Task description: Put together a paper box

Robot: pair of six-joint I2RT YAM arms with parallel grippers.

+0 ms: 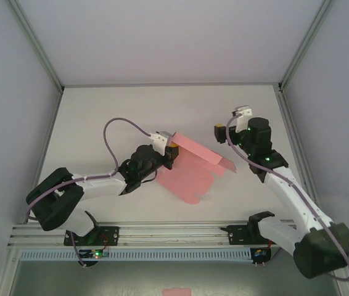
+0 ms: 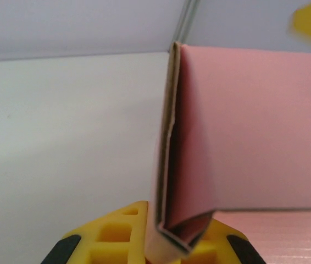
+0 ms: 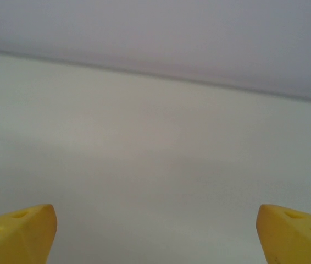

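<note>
Your left claw (image 1: 172, 148) is clamped tight on a folded edge of the pink paper box (image 1: 190, 172), and the wrist view shows the doubled card standing upright straight out from between its yellow fingers (image 2: 117, 234). From that claw one raised flap runs off toward your right arm, and the rest of the sheet lies flat on the white desk (image 1: 113, 111) beside the claw. Your right claw (image 3: 155, 234) hangs spread wide and holds nothing, near the flap's other end but apart from it.

White tabletop (image 1: 131, 105); pale grey walls (image 1: 162, 37); aluminium corner posts (image 1: 37, 43); slotted rail (image 1: 174, 231) along near edge.
</note>
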